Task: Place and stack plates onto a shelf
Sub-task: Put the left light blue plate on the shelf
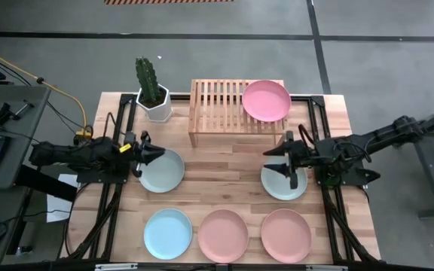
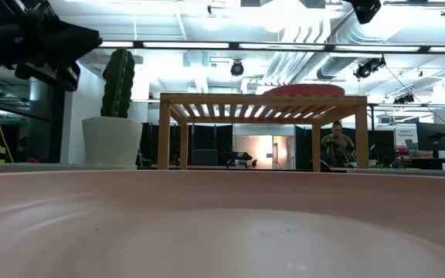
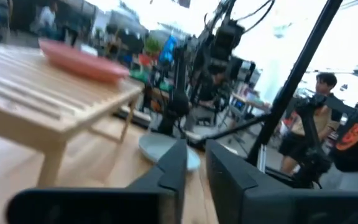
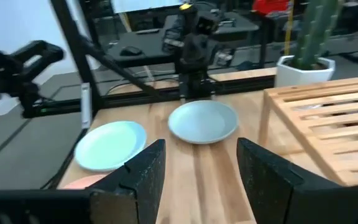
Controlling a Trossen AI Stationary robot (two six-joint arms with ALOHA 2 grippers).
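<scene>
The wooden shelf (image 1: 221, 113) stands at the table's far side with one pink plate (image 1: 266, 100) on the right end of its slatted top, also seen in the low view (image 2: 304, 90). A mint plate (image 1: 164, 173) lies left of centre and another mint plate (image 1: 283, 183) right of centre. The light blue plate (image 1: 167, 233) and two pink plates (image 1: 223, 235) (image 1: 285, 233) lie in a row at the near edge. My left gripper (image 1: 155, 154) hovers over the left mint plate's edge, fingers almost together, empty (image 3: 196, 168). My right gripper (image 1: 279, 159) hovers over the right mint plate, open and empty (image 4: 201, 168).
A cactus in a white pot (image 1: 153, 94) stands left of the shelf at the far edge. Black frame rails (image 1: 115, 203) run along both table sides. The shelf's left half is bare slats. People stand in the room beyond (image 2: 336, 144).
</scene>
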